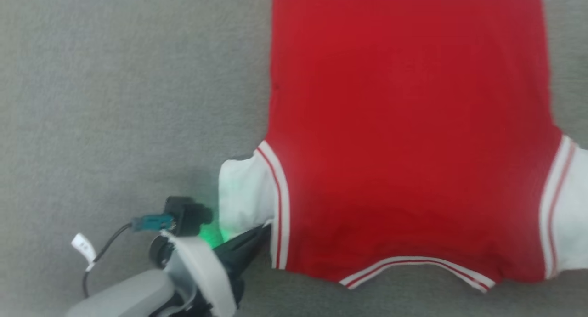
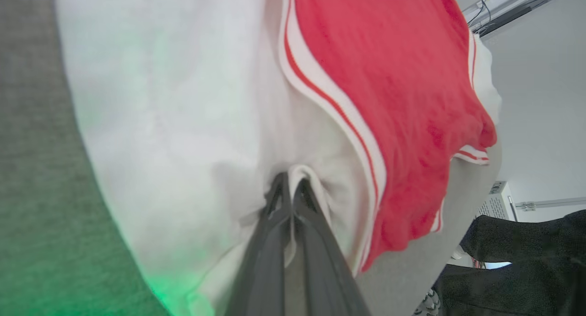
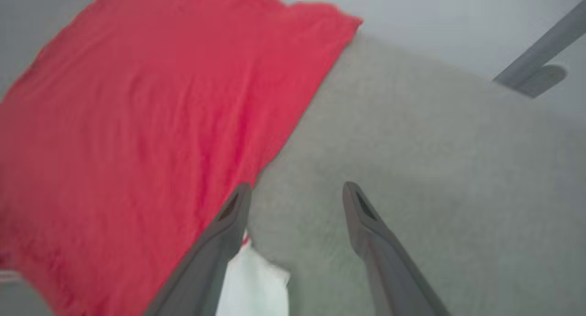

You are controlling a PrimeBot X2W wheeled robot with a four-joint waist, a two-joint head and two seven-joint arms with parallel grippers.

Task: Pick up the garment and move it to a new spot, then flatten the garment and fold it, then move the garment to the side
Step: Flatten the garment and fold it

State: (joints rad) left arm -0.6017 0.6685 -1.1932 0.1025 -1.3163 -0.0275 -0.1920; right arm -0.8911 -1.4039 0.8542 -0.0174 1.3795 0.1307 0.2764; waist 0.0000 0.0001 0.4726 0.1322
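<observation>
The garment (image 1: 404, 124), a bright red T-shirt with white sleeves and striped trim, lies spread flat on the grey surface, neckline toward me. My left gripper (image 1: 264, 229) sits at the lower left, its fingers reaching the near edge of the left white sleeve (image 1: 241, 193). In the left wrist view that gripper (image 2: 290, 181) is shut, with a fold of the white sleeve (image 2: 183, 100) pinched between its tips, beside the red body (image 2: 403, 78). My right gripper (image 3: 296, 190) hangs open above the grey surface, just off the garment's (image 3: 137, 123) right edge, over the other white sleeve (image 3: 254, 279).
Grey carpet-like surface (image 1: 115, 101) stretches wide to the garment's left. A cable with a white tag (image 1: 82, 246) trails from my left wrist. A person in dark clothing (image 2: 526, 261) stands past the surface's edge, near a white box (image 2: 501, 199). A grey bar (image 3: 540, 55) crosses the background.
</observation>
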